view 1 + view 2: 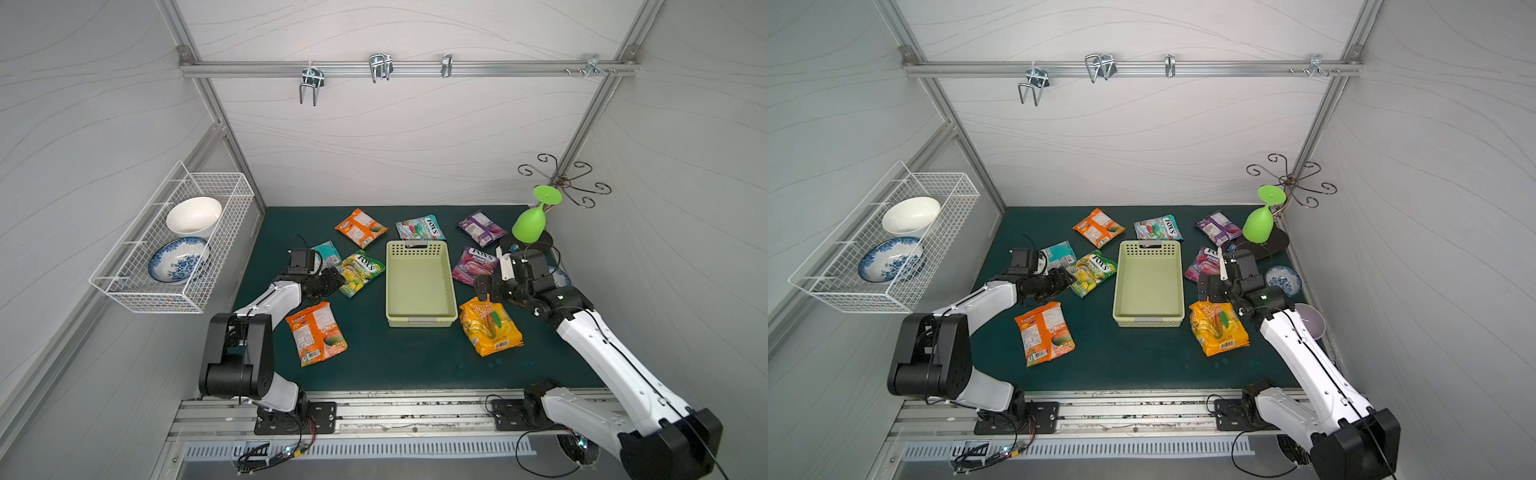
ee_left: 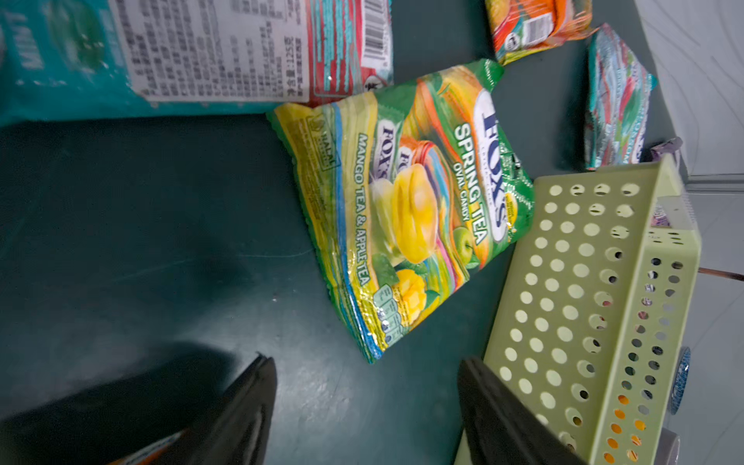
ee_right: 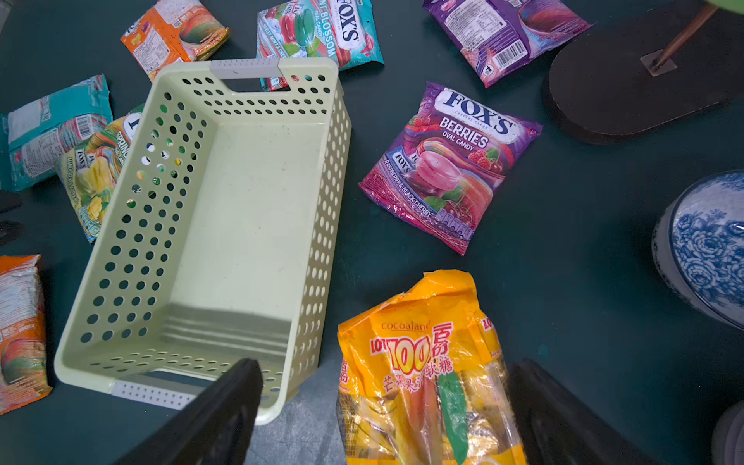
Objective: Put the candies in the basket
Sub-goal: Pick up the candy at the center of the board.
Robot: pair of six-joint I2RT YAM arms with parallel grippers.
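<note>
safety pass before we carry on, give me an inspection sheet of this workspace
surface: dark green mat, one worn pale patch
job's things: pale green basket empty; eight candy packets on the mat around it, among them Spring Tea packet and yellow-orange bag
clutter: green goblet hangs upside down from wire rack; small blue-and-white bowl on the mat
grippers: left gripper jaws open over bare mat by the Spring Tea packet; right gripper jaws open high above the yellow-orange bag
cables: loose wires at the front, off the mat
surroundings: wall-hung wire basket holding white bowl and blue floral bowl; hook rail
</note>
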